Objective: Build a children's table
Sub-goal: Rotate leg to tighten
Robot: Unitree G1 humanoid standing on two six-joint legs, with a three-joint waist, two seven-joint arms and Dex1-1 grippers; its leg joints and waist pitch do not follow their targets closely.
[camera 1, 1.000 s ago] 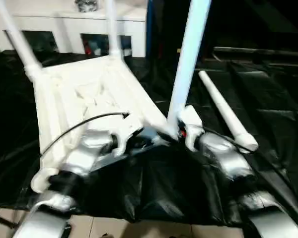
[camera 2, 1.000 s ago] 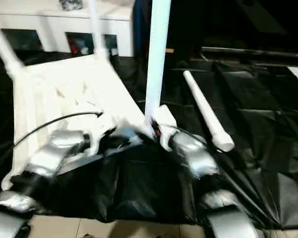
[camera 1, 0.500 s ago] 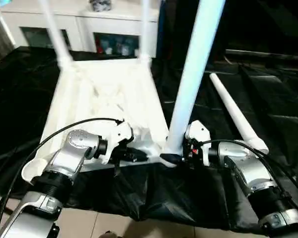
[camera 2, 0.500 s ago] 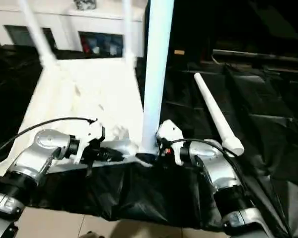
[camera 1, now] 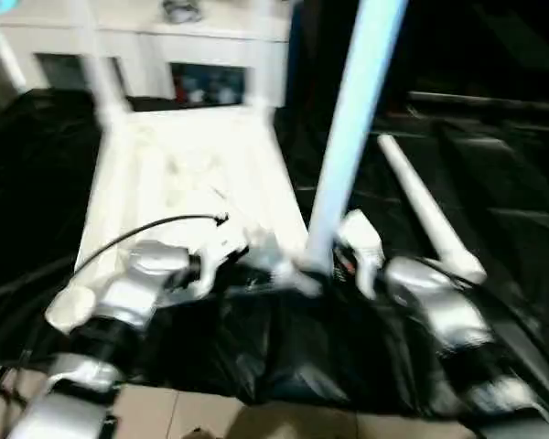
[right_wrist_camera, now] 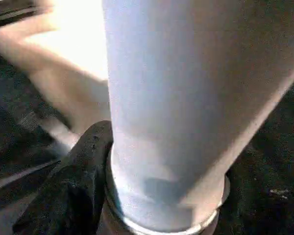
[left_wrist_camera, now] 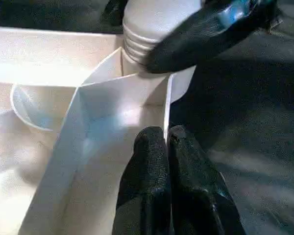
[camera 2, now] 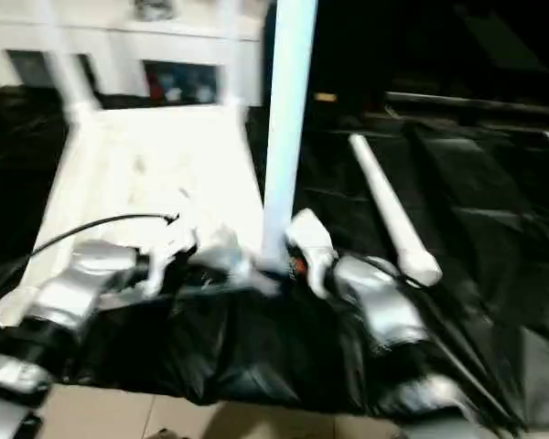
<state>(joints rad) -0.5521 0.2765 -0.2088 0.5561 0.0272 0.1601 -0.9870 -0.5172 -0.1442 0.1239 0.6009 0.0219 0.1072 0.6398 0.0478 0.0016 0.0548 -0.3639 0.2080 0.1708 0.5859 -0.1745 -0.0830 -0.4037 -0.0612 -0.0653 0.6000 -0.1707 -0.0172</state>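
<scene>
The upturned table top (camera 1: 188, 174) holds three upright legs in corner sockets. The right gripper (camera 1: 325, 265) clasps the near leg (camera 1: 348, 137); the left gripper (left_wrist_camera: 167, 147), clenched, pinches a rib (left_wrist_camera: 167, 105).

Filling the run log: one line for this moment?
right claw: round upright leg at near socket | left claw: shut on tabletop rib | spare leg: on sheet

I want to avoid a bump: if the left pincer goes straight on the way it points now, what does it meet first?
Probably the tabletop's rib wall right ahead of the shut left pincer. Beyond it stands the leg, with the right pincer's finger against it. Depth is unclear.
</scene>
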